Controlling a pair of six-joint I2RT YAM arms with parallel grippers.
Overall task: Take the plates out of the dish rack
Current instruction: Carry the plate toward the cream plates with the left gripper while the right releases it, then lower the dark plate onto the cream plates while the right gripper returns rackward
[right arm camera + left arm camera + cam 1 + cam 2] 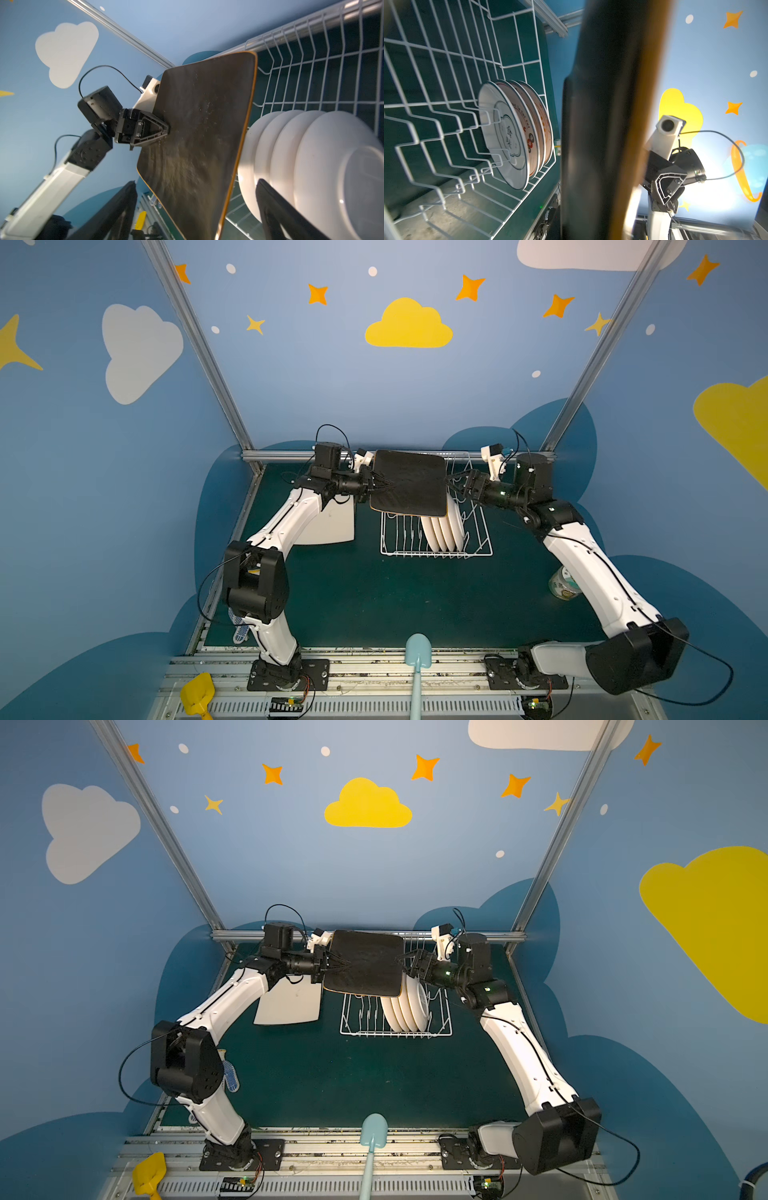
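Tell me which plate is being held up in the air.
The black square plate, clamped by the left pincer above the dish rack; the four round white plates stand in it.

My dark green table top (353,593), filling the middle of the frame.
The white wire dish rack (436,554) stands on it at upper centre. A cream square plate (332,526) lies flat near its left side, a pale tub (563,583) at the right edge, and a blue-white mesh item (240,630) at lower left.

A: Is any writing showing?
B: Two Chinese characters are sitting in a cloud outline on a round plate (506,135) in the rack (436,62), too blurred for reading.
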